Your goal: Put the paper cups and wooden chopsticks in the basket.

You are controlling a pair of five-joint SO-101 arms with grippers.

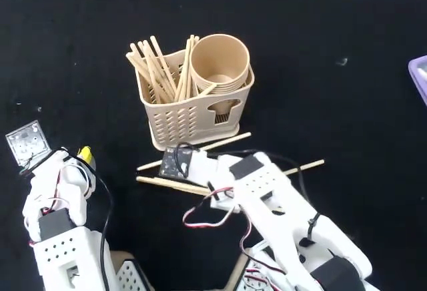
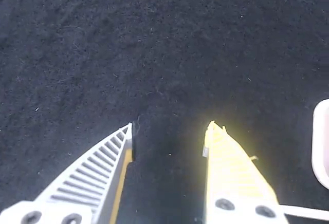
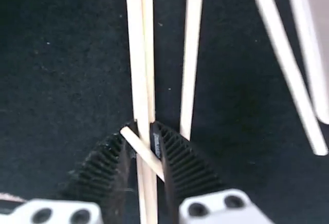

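Note:
A beige slotted basket (image 1: 193,121) stands mid-table, holding stacked paper cups (image 1: 220,61) in one side and several wooden chopsticks (image 1: 157,67) in the other. In front of it, loose chopsticks (image 1: 170,184) lie on the black cloth, with more (image 1: 227,141) near the basket's foot. My right gripper (image 3: 143,131) is low over them, its black fingers (image 3: 175,154) shut over a pair of chopsticks (image 3: 139,54); another stick (image 3: 193,54) lies just beside. My left gripper (image 2: 169,126) hangs open over bare cloth at the table's front left (image 1: 83,156), with nothing between its fingers.
A small white square circuit board sits on the left arm. A purple object (image 1: 419,74) pokes in at the right edge. One chopstick end (image 1: 303,166) sticks out from under the right arm. Black cloth spreads wide behind and to the right of the basket.

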